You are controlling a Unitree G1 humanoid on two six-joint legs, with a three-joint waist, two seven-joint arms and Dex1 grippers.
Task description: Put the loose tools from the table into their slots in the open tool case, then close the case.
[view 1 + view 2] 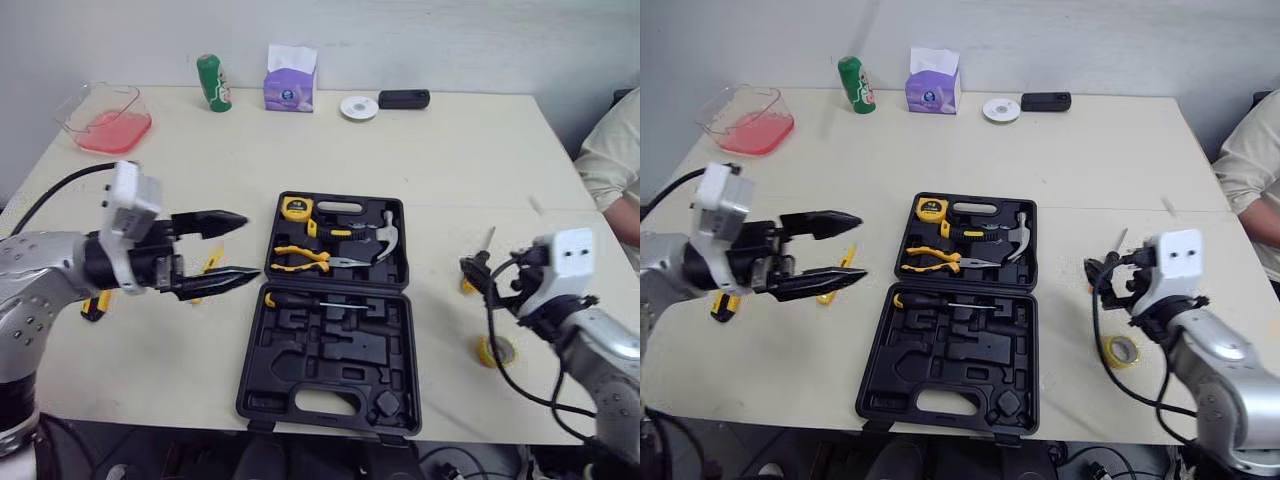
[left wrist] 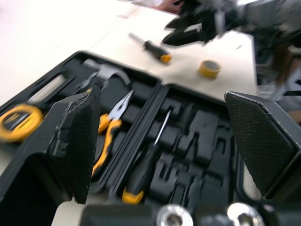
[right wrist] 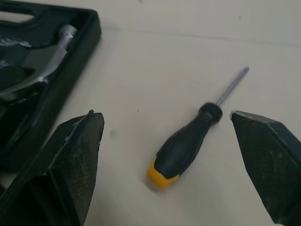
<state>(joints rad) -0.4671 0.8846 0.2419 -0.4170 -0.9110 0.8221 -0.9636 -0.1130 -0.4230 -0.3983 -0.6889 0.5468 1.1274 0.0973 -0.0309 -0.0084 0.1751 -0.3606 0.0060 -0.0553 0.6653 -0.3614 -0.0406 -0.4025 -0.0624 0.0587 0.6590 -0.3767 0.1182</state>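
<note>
We're judging this as roughly half done: tape measure (image 1: 295,208), hammer (image 1: 385,238), pliers (image 1: 305,260) and long screwdriver (image 1: 315,299) are sitting in the open tool case (image 1: 340,352) near the table's front edge. Loose screwdriver (image 3: 188,146) and tape roll (image 1: 1123,349) are lying by the right edge, and two yellow-black tools (image 1: 847,258) (image 1: 722,305) are lying toward the left. Left gripper (image 1: 250,246) and right gripper (image 3: 162,113) are hovering with fingers apart, empty. Case not yet closed.

One open tool case (image 1: 330,372). Two screwdrivers: one cased screwdriver (image 1: 298,298) and one loose screwdriver (image 3: 188,146). One hammer (image 1: 385,238), one pliers (image 1: 300,258), one tape measure (image 1: 295,208), one yellow tape roll (image 1: 495,351), one green can (image 1: 213,83), one tissue box (image 1: 290,82).
</note>
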